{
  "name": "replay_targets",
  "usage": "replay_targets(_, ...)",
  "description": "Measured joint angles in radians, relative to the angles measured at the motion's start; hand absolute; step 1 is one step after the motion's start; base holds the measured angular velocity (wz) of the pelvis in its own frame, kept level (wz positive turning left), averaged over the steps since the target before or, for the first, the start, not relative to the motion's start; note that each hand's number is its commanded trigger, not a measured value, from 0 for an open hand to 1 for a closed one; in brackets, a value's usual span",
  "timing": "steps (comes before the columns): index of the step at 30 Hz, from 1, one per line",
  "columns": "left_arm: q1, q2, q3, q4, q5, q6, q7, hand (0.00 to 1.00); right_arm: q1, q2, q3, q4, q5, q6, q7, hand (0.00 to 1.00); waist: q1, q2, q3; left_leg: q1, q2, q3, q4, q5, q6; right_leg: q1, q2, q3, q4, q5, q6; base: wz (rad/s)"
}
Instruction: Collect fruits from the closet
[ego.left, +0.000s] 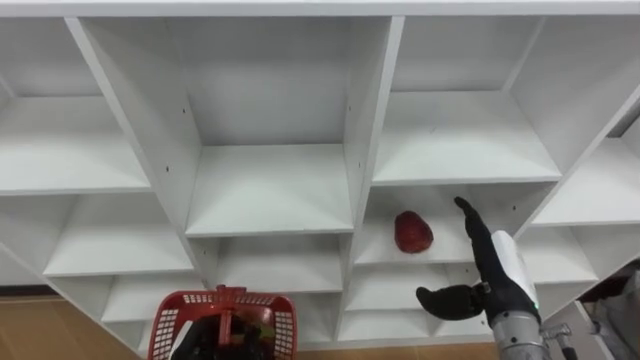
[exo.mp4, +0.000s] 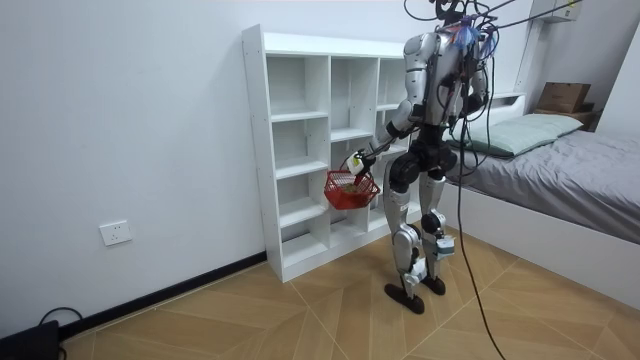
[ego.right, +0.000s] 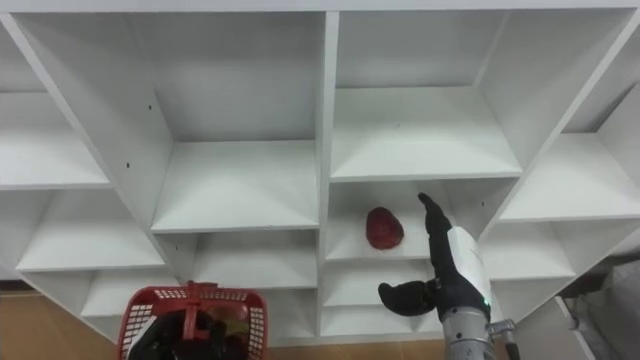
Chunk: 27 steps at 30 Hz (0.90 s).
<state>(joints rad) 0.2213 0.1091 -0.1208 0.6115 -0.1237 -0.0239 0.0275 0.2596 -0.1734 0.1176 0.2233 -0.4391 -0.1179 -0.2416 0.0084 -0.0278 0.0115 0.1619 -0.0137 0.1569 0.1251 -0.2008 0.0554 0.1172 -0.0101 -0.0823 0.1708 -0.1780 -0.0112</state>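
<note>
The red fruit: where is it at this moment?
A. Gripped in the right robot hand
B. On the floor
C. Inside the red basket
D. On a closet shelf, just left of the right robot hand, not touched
D: the red fruit lies on a shelf of the white closet, and the right robot hand, its fingers straight, is to the fruit's right with a gap between them.

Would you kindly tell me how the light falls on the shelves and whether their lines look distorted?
Left eye view: the uprights of the closet splay upward, boards bright, compartment backs shaded grey, the red fruit evenly lit, no glare, the basket cropped at the bottom edge. Room view: the closet stands straight under soft, even light.
</note>
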Motion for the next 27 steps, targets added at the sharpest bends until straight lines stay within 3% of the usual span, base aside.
replay_targets(6, 0.015, 0.001, -0.001, 0.004, 0.000, 0.002, 0.002, 1.00, -0.010, 0.001, 0.018, 0.000, 0.001, 0.025, 0.004, 0.00, 0.023, -0.011, 0.0015, -0.004, 0.000, -0.002, 0.003, -0.001, 0.000, -0.004, 0.000, -0.002, -0.001, 0.000, 0.000, 0.01)
replay_targets(18, 0.027, 0.001, -0.001, 0.019, 0.009, 0.002, 0.001, 1.00, -0.051, 0.005, 0.019, 0.094, 0.024, 0.026, 0.002, 0.00, 0.028, -0.028, -0.0084, -0.038, -0.001, -0.014, 0.007, -0.001, 0.000, -0.021, -0.003, -0.021, -0.001, 0.001, 0.000, 0.02)
replay_targets(23, 0.020, 0.001, -0.001, 0.021, 0.008, 0.001, -0.001, 1.00, -0.129, 0.005, 0.019, 0.214, 0.056, 0.022, -0.048, 0.00, 0.032, -0.020, -0.0087, -0.084, 0.000, -0.026, 0.023, -0.001, 0.000, -0.054, -0.004, -0.038, 0.001, 0.005, -0.004, 0.07)
replay_targets(27, -0.028, 0.002, -0.001, 0.069, 0.009, 0.003, -0.017, 1.00, -0.221, 0.005, 0.020, 0.284, 0.057, 0.026, -0.092, 0.00, 0.033, -0.010, -0.0049, -0.144, 0.002, -0.031, 0.046, 0.002, 0.000, -0.114, -0.006, -0.047, 0.016, 0.011, -0.007, 0.03)
